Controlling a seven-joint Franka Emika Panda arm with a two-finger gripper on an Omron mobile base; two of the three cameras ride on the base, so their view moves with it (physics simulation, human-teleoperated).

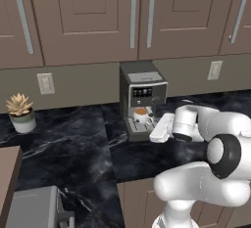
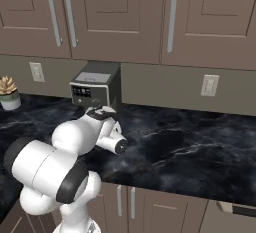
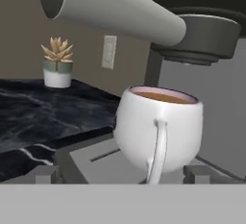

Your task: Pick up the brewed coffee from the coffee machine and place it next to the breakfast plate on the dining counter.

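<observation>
Fingers [image 3: 117, 174] spread wide, nothing in them yet: the two dark tips sit low at either side of the mug [image 3: 158, 124], one well to the left, the other in line with its right edge, not touching it. Mug is upright on the drip tray of the coffee machine [image 1: 142, 95], right under the spout, handle facing the camera, brown coffee close to the rim. From the left base camera the hand is level with the tray, just in front of the mug [image 1: 142, 116]. My read: glazed ceramic, rigid, smooth so likely slippery, moderately heavy with liquid, and it will spill on any tilt. Best hold is across the round body below the rim, straddling the handle, kept level. Tight clearance under the spout; black marble tabletop [image 1: 73, 144] beside it.
</observation>
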